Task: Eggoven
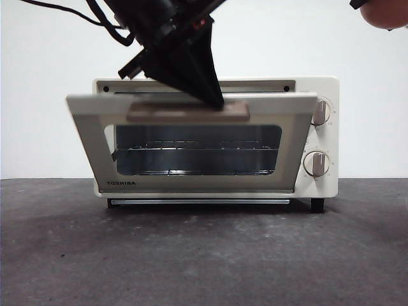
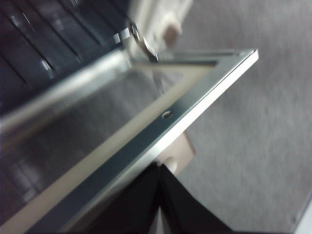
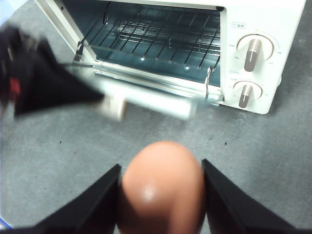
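The cream Toshiba oven (image 1: 328, 89) stands mid-table with its glass door (image 1: 191, 185) tilted part-way open. My left gripper (image 1: 217, 102) comes down from above, jaws shut together, tips on the tan handle (image 1: 191, 113). The left wrist view shows those tips (image 2: 160, 166) against the handle (image 2: 181, 153) below the door's edge (image 2: 195, 112). My right gripper (image 3: 161, 165) is shut on the reddish-brown egg (image 3: 163, 187), held in front of the oven (image 3: 273, 29). In the front view the egg (image 1: 386, 16) peeks in at the top right corner.
A wire rack (image 3: 156, 36) lies inside the oven cavity. Two knobs (image 1: 320, 113) (image 1: 316, 164) sit on the oven's right panel. Dark grey tabletop (image 1: 204, 255) spreads in front of the oven, with a white wall behind.
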### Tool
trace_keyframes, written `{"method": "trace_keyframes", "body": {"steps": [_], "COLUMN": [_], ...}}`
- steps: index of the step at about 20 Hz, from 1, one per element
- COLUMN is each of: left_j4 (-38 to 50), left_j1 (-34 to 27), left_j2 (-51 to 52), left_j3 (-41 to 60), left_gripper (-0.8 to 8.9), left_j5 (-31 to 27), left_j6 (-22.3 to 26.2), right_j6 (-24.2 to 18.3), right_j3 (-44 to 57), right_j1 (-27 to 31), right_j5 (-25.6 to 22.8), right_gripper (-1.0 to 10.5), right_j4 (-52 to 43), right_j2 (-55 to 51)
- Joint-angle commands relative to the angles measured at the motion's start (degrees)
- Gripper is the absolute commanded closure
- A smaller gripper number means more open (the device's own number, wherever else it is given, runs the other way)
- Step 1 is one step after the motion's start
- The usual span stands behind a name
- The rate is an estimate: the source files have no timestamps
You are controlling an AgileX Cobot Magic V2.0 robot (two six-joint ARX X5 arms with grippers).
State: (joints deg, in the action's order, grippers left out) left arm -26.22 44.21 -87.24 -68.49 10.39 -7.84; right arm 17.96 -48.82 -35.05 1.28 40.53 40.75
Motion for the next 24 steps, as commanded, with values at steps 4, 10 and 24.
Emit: {"method": "trace_keyframes", "body": {"steps": [4, 10, 24], "left_j4": [-5.6, -6.0, -16.3], "left_j1": [4.8, 5.1, -11.2], "left_j2": [-1.1, 5.1, 42.7], "left_j3": [-0.3, -0.3, 9.1], "left_gripper": [8.06, 8.06, 8.07], "left_j5": [-0.2, -2.2, -4.5], "left_j6": [0.7, -0.4, -0.4], "right_j6": [-0.7, -0.6, 0.8], "right_j3": [-0.8, -0.8, -0.8], "right_j1": [-0.4, -0.4, -0.4], "right_j5": [-0.3, -0.1, 3.3], "right_gripper": [9.4, 9.4, 9.4], "right_j4": [-1.5, -3.3, -32.4], "right_j2": [0.4, 4.2, 32.2]}}
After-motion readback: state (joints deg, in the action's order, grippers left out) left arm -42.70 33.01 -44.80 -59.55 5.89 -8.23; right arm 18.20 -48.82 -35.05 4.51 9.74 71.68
